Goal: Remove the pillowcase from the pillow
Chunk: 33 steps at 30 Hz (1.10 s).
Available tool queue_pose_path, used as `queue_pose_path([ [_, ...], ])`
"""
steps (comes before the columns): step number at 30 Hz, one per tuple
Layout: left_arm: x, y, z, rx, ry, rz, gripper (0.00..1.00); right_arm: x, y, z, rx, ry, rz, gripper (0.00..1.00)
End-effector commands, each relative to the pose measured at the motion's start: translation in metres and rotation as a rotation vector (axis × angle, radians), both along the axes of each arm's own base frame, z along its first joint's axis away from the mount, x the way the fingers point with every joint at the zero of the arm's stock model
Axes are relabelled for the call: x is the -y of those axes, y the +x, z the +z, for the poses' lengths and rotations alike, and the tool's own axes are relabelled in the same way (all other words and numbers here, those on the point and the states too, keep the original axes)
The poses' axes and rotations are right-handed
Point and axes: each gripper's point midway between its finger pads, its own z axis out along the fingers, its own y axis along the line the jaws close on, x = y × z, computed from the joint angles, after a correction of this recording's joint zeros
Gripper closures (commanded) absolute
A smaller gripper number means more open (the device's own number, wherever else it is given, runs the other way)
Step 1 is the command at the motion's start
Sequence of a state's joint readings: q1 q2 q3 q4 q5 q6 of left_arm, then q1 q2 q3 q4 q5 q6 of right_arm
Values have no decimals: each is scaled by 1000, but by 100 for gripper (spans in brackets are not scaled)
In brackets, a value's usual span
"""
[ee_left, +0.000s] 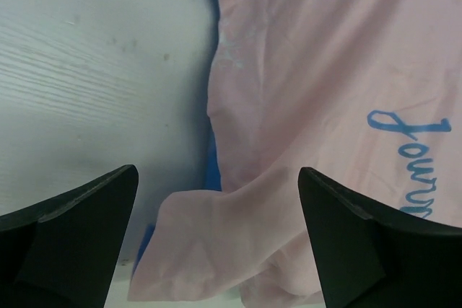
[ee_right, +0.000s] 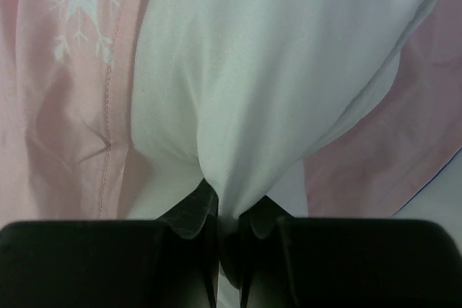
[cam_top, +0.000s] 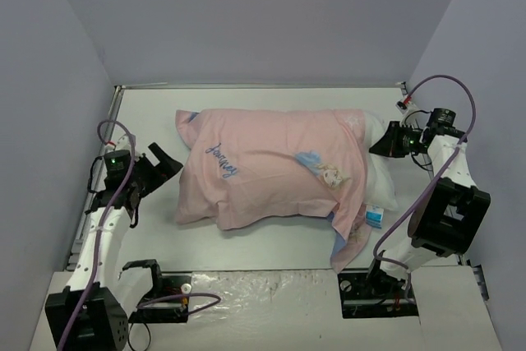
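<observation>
top view: the pillowcase (cam_top: 271, 166) lies pink side up in the middle of the table (cam_top: 246, 244), and most of the pillow is inside it. the bare white end of the pillow (cam_top: 380, 174) comes out toward your right claw (cam_top: 386, 141), which touches it there. a small tag (cam_top: 375, 216) shows on the pillow's near corner, just beside the hanging open hem. your left claw (cam_top: 164, 162) stands just beside the closed end of the case, and it seems not to touch it.

left wrist view: the left claw (ee_left: 216, 171) is wide open and holds nothing. just ahead of it, between the fingers, lies a loose pink flap of the pillowcase (ee_left: 310, 70) with a blue edge under it. on the left of this view there is only bare table (ee_left: 94, 70).

right wrist view: the right claw (ee_right: 229, 210) is shut narrow on a pinch of the white pillow (ee_right: 253, 70), and the cloth gathers into folds at the jaws. the pink hem of the pillowcase (ee_right: 65, 106), with a stitch line, lies beside the claw.

i judge the case thin, light and limp. it will likely wrinkle and drag on the pillow, not slide off in one piece. the pillow looks plump and soft, so a small pinch may slip. you should take the loose flap at the closed end, deep in the jaws, and pull away from the right claw.
</observation>
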State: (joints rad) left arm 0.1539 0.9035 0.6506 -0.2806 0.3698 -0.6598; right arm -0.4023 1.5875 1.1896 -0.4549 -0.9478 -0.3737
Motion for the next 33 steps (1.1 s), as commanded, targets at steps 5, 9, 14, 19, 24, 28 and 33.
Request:
queue_pose_path([
  [5, 78, 26, 3, 37, -40, -304, 6, -17, -2, 0, -4, 30, 65, 100],
  [9, 93, 33, -8, 18, -34, -331, 8, -21, -3, 0, -4, 30, 76, 100],
  [14, 75, 31, -7, -9, 51, -267, 72, -19, -2, 2, 2, 17, 72, 100],
  [19, 32, 25, 14, -21, 185, -135, 98, -18, 3, 13, 19, 20, 65, 100],
  [24, -34, 14, 47, 29, 217, 93, 98, -17, 16, 48, 91, 18, 51, 100],
  [28, -80, -16, 65, 23, 280, 298, 98, -10, 28, 78, 146, 8, 20, 100],
  [33, -115, -43, 77, -14, 370, 477, 98, 13, 41, 91, 178, -34, -39, 100],
])
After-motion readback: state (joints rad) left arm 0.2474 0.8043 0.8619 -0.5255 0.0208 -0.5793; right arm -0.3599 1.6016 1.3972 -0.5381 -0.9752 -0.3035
